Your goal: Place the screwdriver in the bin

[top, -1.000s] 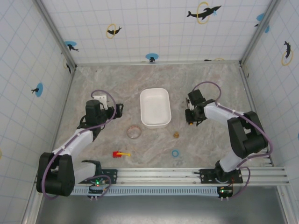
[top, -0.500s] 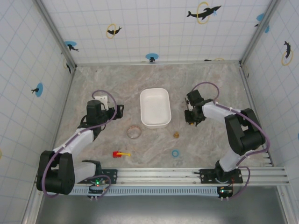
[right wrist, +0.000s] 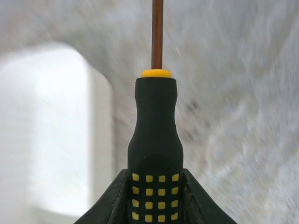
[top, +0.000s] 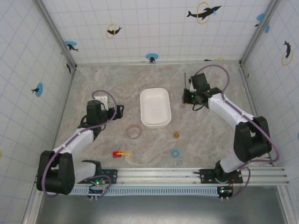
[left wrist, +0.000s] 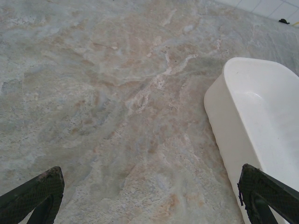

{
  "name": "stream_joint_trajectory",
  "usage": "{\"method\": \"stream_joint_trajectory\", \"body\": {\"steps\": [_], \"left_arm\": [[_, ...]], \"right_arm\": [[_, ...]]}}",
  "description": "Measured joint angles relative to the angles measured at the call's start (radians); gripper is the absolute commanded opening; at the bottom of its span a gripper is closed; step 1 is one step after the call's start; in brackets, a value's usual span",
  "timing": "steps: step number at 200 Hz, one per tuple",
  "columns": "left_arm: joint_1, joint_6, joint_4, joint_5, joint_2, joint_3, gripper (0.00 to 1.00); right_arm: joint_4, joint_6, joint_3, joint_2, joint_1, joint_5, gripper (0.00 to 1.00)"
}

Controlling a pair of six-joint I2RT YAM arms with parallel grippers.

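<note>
The screwdriver (right wrist: 154, 140) has a black handle with yellow squares and a thin dark shaft; my right gripper (right wrist: 155, 198) is shut on the handle, the shaft pointing away. From above, the right gripper (top: 188, 96) holds the screwdriver (top: 185, 83) off the table, just right of the bin (top: 155, 107), its shaft pointing toward the back wall. The white bin (right wrist: 46, 130) lies blurred at the left of the right wrist view. My left gripper (top: 118, 110) stands open left of the bin (left wrist: 261, 135), nothing between its fingertips (left wrist: 37, 191).
A clear round ring (top: 134, 132) lies in front of the bin. A small brown piece (top: 176, 135), a blue ring (top: 175, 153) and a red-and-yellow toy piece (top: 120, 153) sit nearer the front rail. Tiled walls enclose the marble table (top: 112, 84).
The right gripper rose and swung toward the back with the screwdriver in it, the shaft now pointing at the back wall. The left arm barely moved.
</note>
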Motion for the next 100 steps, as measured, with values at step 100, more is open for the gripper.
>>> {"method": "stream_joint_trajectory", "body": {"steps": [100], "left_arm": [[0.0, 0.0, -0.001, -0.004, -0.003, 0.0, 0.98]], "right_arm": [[0.1, 0.116, 0.138, 0.107, 0.417, 0.344, 0.0]]}}
